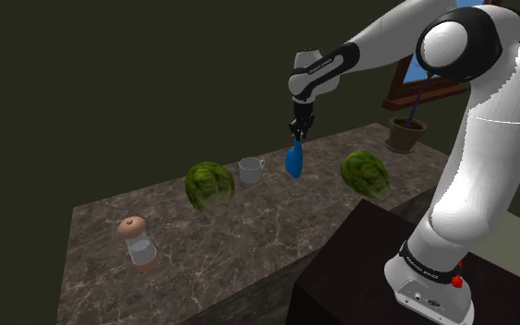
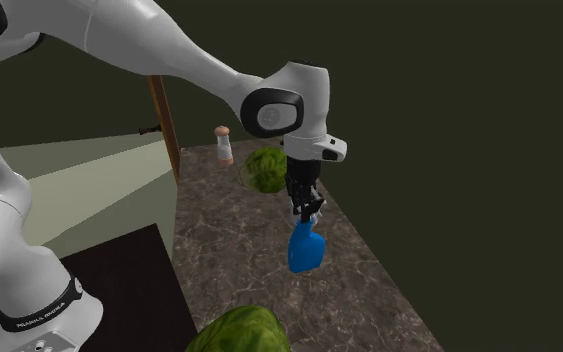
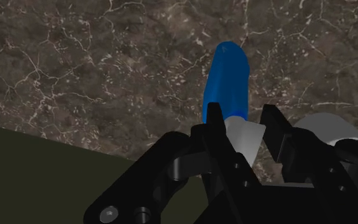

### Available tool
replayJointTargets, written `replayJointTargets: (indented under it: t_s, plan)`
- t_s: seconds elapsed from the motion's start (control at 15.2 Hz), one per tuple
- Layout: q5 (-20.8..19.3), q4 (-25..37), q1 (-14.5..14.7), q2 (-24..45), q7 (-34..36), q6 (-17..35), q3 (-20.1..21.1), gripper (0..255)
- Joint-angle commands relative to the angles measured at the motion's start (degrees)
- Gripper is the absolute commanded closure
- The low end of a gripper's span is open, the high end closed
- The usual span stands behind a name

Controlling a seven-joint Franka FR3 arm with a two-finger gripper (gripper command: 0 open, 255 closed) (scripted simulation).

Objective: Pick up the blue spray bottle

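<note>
Single-arm workstation at a dark brown, white-veined stone countertop [image 1: 221,251]. The white arm [image 1: 475,148] rises from its dark box stand [image 1: 359,277] and reaches over the counter. The all-black two-finger gripper [image 1: 298,135] points downward.

The blue plastic spray bottle [image 1: 294,161] hangs directly beneath the gripper, over the middle of the counter. In the wrist view the two fingers [image 3: 214,118] are pinched on the bottle's pale white head [image 3: 244,135], and the blue body [image 3: 228,73] extends away from them toward the stone surface [image 3: 75,57]. In the second exterior view the bottle [image 2: 305,248] sits slightly tilted below the gripper [image 2: 310,212]. Whether its base touches the counter cannot be told.

In the shoulder view a small grey mug [image 1: 250,169] stands just beside the bottle, on its left. Two round green leafy cabbages [image 1: 210,185] [image 1: 366,174] lie on either side. A clear shaker with a brownish cap [image 1: 138,240] stands well apart, toward the left end. A brown plant pot [image 1: 405,134] stands at the far right.
</note>
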Motion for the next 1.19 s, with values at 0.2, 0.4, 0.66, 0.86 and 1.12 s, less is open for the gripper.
replayJointTargets:
  t_s: [0.2,0.4,0.66,0.86,1.12]
  plan:
    - [0.01,-0.04,0.02,0.06,0.04,0.11,0.02,255]
    - [0.01,-0.05,0.02,0.06,0.04,0.13,0.02,255]
    - [-0.17,1.06,0.03,-1.06,-0.04,-2.08,-0.05,255]
    - [-0.31,2.24,0.08,-2.02,-0.04,-4.21,-0.07,255]
    - [-0.47,4.0,0.14,-3.14,-0.06,-7.08,-0.09,255]
